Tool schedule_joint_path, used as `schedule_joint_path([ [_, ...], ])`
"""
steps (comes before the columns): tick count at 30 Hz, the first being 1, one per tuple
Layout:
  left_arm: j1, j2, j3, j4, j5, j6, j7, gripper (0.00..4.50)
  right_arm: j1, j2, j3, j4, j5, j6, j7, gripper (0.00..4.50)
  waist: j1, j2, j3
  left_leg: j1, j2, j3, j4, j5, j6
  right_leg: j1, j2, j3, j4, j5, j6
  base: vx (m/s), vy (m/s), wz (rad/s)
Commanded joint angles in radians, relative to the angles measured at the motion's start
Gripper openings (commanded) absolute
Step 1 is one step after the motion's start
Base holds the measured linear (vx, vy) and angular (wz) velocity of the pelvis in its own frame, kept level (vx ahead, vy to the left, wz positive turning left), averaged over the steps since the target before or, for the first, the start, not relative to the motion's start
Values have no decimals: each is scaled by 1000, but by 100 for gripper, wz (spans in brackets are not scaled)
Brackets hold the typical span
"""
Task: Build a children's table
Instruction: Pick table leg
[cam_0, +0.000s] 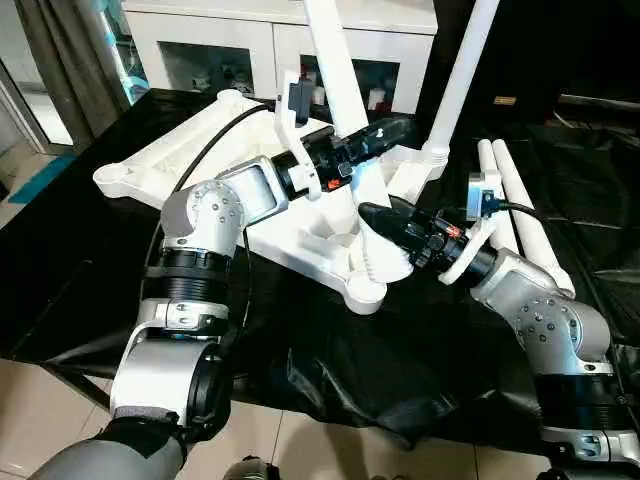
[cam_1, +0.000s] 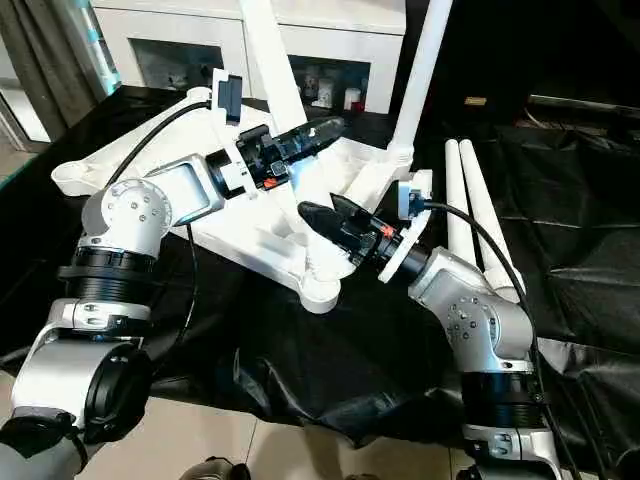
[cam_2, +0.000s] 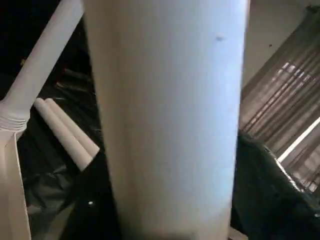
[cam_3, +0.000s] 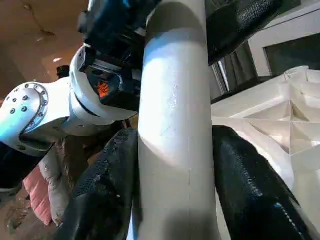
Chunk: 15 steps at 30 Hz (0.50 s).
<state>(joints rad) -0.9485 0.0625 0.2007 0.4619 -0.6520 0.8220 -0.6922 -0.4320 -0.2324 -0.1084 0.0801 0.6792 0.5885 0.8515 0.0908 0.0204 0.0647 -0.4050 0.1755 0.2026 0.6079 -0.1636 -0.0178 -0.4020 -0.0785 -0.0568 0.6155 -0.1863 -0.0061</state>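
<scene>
A black, creased plastic sheet (cam_0: 330, 370) covers the work surface and hangs over its near edge in folds, above a floor of pale tiles (cam_0: 40, 410). On the sheet lies the white tabletop (cam_0: 300, 240), upside down, its ribbed underside and round corner sockets facing up and one corner pointing toward the robot. At the far side of the room stands a white cabinet (cam_0: 250, 45) with glass doors, small items dimly visible behind the glass; a grey curtain (cam_0: 60, 60) hangs to the left of it, and the right background is dark. Two white legs already rise from the tabletop: one leg (cam_0: 335, 60) near the middle of the head view, slightly tilted, and a second leg (cam_0: 462, 70) standing in a far corner socket. Two more spare legs (cam_0: 520, 210) lie side by side on the sheet, just to the right of the tabletop and touching one another. The left gripper (cam_0: 375, 135) reaches in at the tilted leg higher up; whether its fingers are pressing the tube or standing off it cannot be told. The right gripper (cam_3: 175, 190) sits lower on the same leg, close to the tabletop, its two black fingers (cam_3: 250, 185) pinching the tube from either side.
</scene>
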Motion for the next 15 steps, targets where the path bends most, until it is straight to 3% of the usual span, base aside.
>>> schedule_joint_path([
  [1, -4, -1, -5, -18, -9, 5, 0, 267, 10, -10, -6, -14, 1, 7, -18, 187, 2, -13, -83, 30, 49, -28, -63, -126, 51, 53, -71, 38, -70, -133, -232, 0, 0, 0],
  [7, -6, 10, -11, -12, 10, -10, 9, 226, 11, -13, 2, -9, -13, -2, -15, 187, 0, -7, -83, 31, 49, -29, -63, -133, 48, 52, -69, 38, -71, -132, -232, 0, 0, 0],
  [10, -10, 12, -16, -6, 13, -11, 3, 210, 8, -17, 0, -13, -9, 2, -17, 187, 0, -9, -83, 31, 49, -29, -63, -128, 48, 53, -70, 38, -70, -125, -233, 0, 0, 0],
  [11, -13, 16, -26, -5, 22, -17, -1, 201, 7, -21, 2, -15, -15, -2, -16, 187, -1, -17, -83, 30, 49, -27, -63, -129, 50, 53, -69, 38, -71, -125, -234, 0, 0, 0],
  [12, -15, 24, -45, -7, 38, -25, -13, 196, 5, -26, 10, -7, -34, -19, -18, 187, 0, -17, -82, 30, 49, -27, -63, -128, 51, 53, -70, 39, -70, -132, -233, 0, 0, 0],
  [15, -18, 36, -82, -12, 68, -41, -27, 193, -12, -29, 5, 30, -33, -2, -23, 257, 0, -14, -82, 30, 49, -28, -63, -127, 50, 51, -71, 39, -72, -151, -224, 0, 0, 0],
])
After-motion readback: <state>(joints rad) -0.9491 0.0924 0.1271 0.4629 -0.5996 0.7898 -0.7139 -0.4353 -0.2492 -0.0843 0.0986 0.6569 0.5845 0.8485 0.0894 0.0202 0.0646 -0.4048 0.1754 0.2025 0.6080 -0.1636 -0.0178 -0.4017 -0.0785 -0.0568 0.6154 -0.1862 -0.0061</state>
